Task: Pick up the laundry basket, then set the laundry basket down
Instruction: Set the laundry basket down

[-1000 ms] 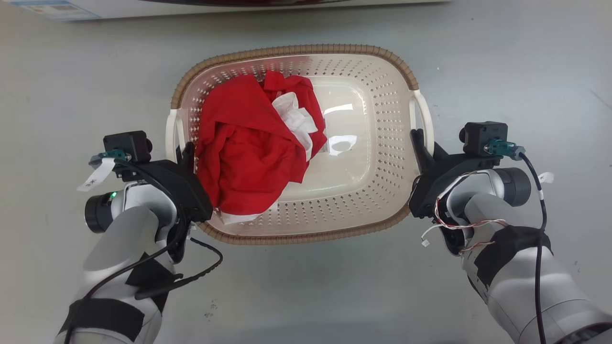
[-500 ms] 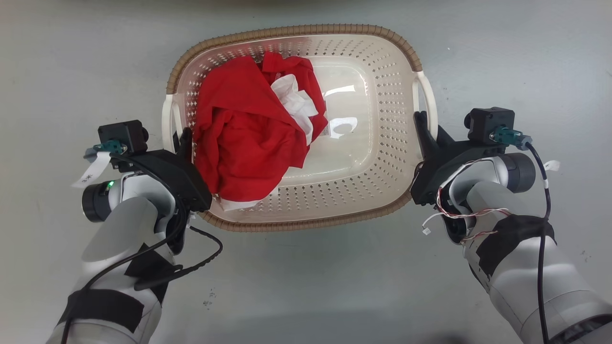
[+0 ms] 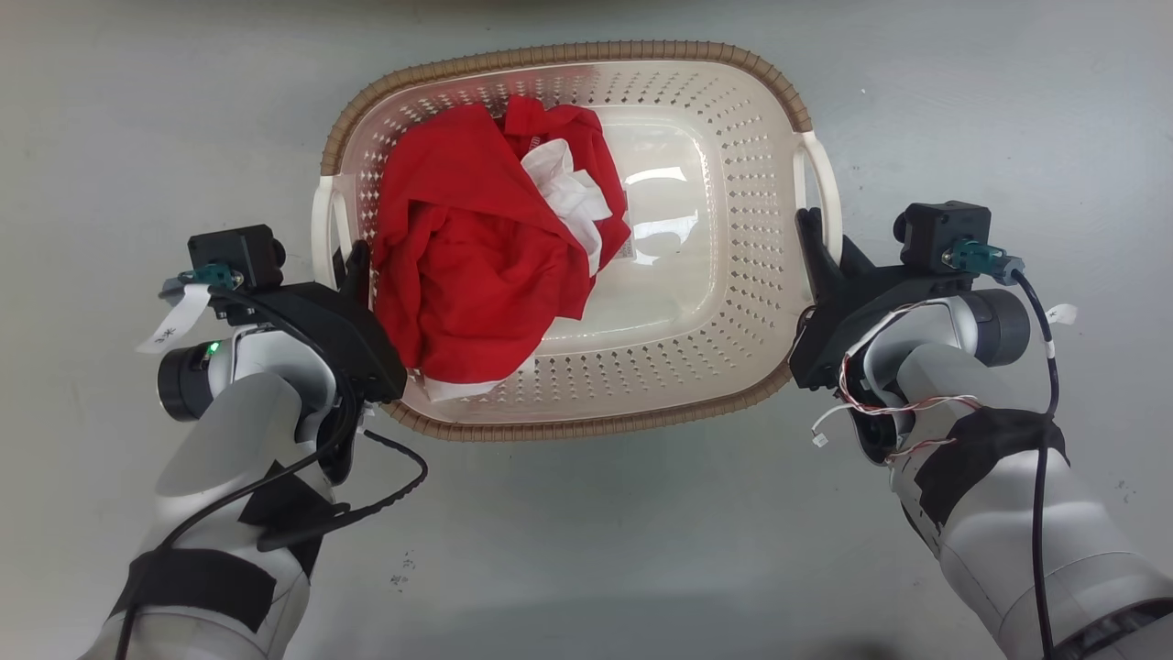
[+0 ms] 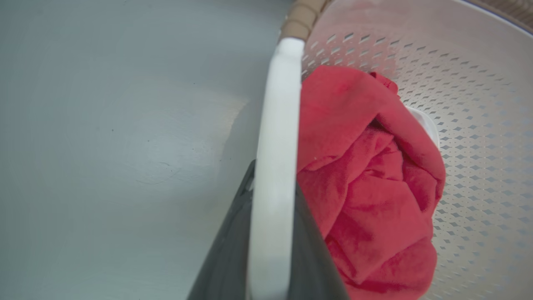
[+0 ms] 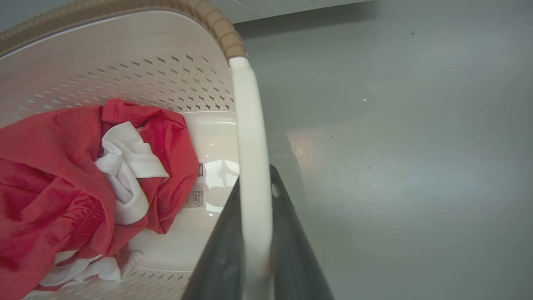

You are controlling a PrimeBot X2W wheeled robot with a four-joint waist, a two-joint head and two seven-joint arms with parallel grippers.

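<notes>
The laundry basket is cream with perforated walls, a brown woven-look rim and two white side handles. A crumpled red garment with white cloth in it lies in the basket's left half. My left gripper is shut on the left handle, a dark finger on each side of it. My right gripper is shut on the right handle, whose white bar runs between the fingers. I cannot tell whether the basket touches the floor.
Grey floor surrounds the basket on all sides. A pale panel edge shows beyond the basket's far rim in the right wrist view. Loose cables hang from both forearms.
The head view has shifted, and the white edge at the top has left it. Basket and both grippers moved together slightly up the picture. The grips on the handles are unchanged.
</notes>
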